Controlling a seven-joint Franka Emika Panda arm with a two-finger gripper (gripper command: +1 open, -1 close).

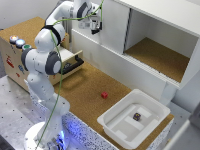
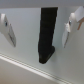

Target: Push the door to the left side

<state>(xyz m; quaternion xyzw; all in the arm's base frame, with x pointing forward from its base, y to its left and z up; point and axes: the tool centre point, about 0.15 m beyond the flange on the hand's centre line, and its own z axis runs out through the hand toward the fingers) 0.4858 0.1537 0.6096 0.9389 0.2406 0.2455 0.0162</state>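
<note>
door [image 1: 114, 22]: plain white, upper middle
cabinet [image 1: 165, 20]: white, cork-brown floor inside
drawer [image 1: 70, 59]: light wood, black handle
bin [image 1: 134, 119]: white plastic, lower right
cube [image 1: 104, 95]: red, mid-frame
tabletop [image 1: 85, 92]: speckled cork brown

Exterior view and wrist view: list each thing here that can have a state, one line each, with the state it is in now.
door: covers the cabinet half on the exterior view's left; the other half stands open.
gripper: open, at the door's face, holding nothing.
wooden drawer: pulled partly out.
white bin: upright, a small dark cube inside.
red cube: loose on the cork surface.
</note>
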